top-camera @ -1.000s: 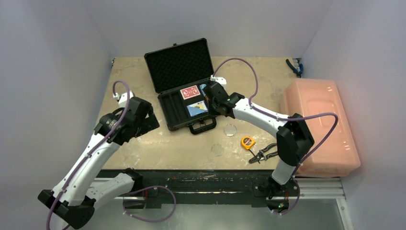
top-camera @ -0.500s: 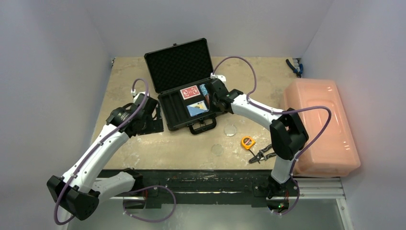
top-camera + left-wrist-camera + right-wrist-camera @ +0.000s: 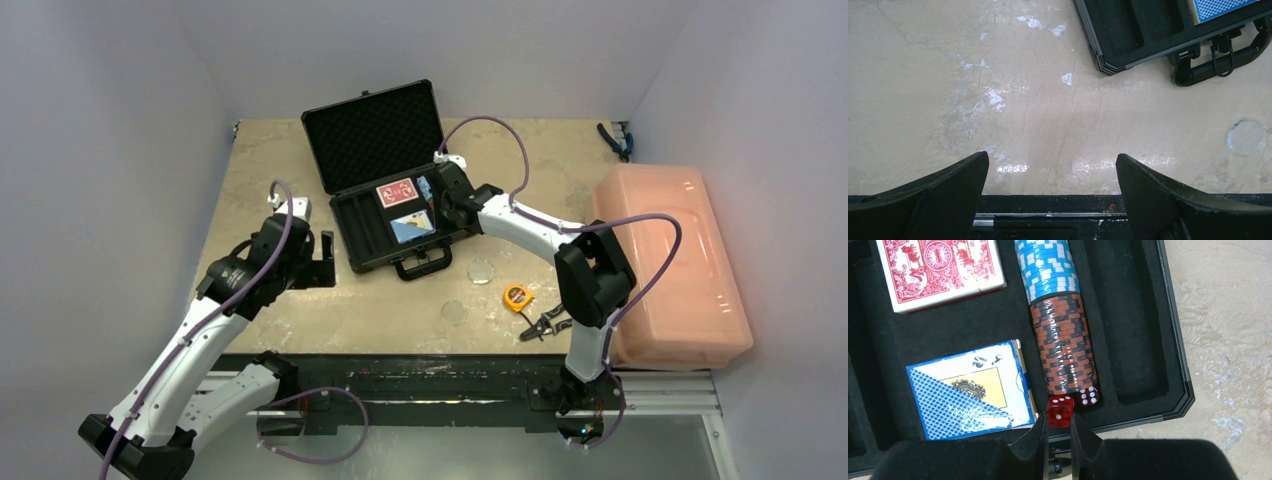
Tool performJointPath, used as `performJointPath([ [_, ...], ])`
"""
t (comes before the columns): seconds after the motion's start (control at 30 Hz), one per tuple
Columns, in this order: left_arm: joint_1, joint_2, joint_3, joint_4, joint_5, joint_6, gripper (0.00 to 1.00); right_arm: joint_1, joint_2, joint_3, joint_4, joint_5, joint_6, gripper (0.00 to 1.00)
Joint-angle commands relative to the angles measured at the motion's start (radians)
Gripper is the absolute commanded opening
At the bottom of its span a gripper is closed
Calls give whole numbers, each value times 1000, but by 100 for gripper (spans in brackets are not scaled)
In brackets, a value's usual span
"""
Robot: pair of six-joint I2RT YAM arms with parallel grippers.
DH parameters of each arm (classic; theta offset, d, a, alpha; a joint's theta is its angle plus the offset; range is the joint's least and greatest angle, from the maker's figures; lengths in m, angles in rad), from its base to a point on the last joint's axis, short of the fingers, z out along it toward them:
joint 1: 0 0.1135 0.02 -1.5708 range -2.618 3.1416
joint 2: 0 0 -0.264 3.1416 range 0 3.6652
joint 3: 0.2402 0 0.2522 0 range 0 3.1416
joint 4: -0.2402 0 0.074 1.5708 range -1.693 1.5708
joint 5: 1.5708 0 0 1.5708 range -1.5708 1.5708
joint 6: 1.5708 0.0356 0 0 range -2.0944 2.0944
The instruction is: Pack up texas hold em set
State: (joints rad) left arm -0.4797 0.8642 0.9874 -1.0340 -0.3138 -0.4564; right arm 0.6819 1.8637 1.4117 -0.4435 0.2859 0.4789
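Observation:
The black briefcase (image 3: 372, 135) lies open at the table's back middle, foam-lined. In it lie a red deck (image 3: 940, 267), a blue deck (image 3: 970, 390), a row of blue chips (image 3: 1047, 265), orange-black chips (image 3: 1064, 342) and a red die (image 3: 1088, 395) in the chip slot. My right gripper (image 3: 1059, 422) is shut on a second red die (image 3: 1060, 411), held just above the slot's near end. My left gripper (image 3: 1052, 167) is open and empty over bare table left of the case (image 3: 1128, 35). Two clear discs (image 3: 481, 270) (image 3: 453, 311) lie in front of the case.
An orange-yellow tape measure (image 3: 516, 296) and black-handled pliers (image 3: 545, 322) lie near the right arm's base. A pink plastic bin (image 3: 670, 262) fills the right side. Blue-handled pliers (image 3: 614, 140) lie at the back right corner. The case's handle (image 3: 1223, 57) faces the front.
My left arm has reoriented its wrist, ending with the gripper just left of the case. My right gripper has moved a little toward the back over the case's right side.

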Motion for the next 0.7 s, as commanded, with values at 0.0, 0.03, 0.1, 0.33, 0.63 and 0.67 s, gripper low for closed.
performJointPath([
  [0.0,4,-16,-6,56,5,32,100,-10,-2,42,33,9,-33,0],
  [0.03,4,-18,-7,56,0,32,100,-11,0,41,34,5,-36,0],
  [0.1,4,-23,-9,59,-2,33,100,-14,4,38,39,3,-38,0],
  [0.33,4,-24,-10,57,-21,33,100,-16,24,18,62,-32,-59,0],
  [0.63,4,-23,-10,58,-22,38,100,-20,45,18,69,-49,-64,0],
  [0.67,4,-24,-10,59,-22,38,100,-21,47,20,66,-49,-61,0],
])
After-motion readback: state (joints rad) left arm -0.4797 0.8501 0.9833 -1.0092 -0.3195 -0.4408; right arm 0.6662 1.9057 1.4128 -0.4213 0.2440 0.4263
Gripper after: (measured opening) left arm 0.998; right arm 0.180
